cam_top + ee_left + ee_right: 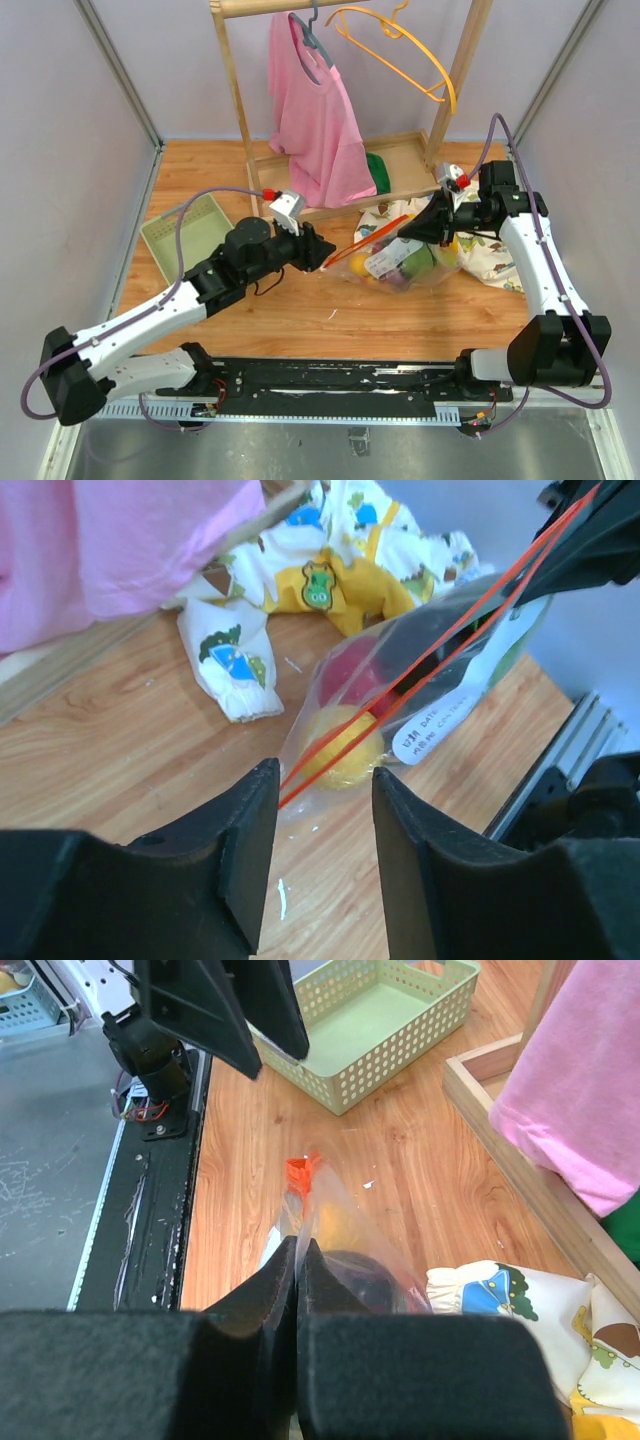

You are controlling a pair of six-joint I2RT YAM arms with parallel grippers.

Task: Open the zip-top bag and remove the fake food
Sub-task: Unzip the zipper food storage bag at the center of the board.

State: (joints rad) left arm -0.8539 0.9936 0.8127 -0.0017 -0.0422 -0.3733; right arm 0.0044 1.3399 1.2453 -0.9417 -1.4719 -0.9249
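While the right gripper (300, 1260) has its jaws pressed together on the mouth of the zip-top bag (400, 262), the left gripper (325, 815) stands with its fingers (245, 850) apart. The near end of the orange-red zipper strip (365, 242) reaches into that gap, and neither pad clearly touches it. The strip runs taut between the two grippers. The bag lies a little right of the desk's middle, its white label (440, 735) facing the near edge. The fake food (345, 748) is inside it: a yellow piece, with a red one behind. A dinosaur-print cloth (490, 255) lies just beyond the bag toward the right edge, and a pale green tray (185, 232) sits by the left edge. A pink shirt (315, 120) hangs over the far edge.
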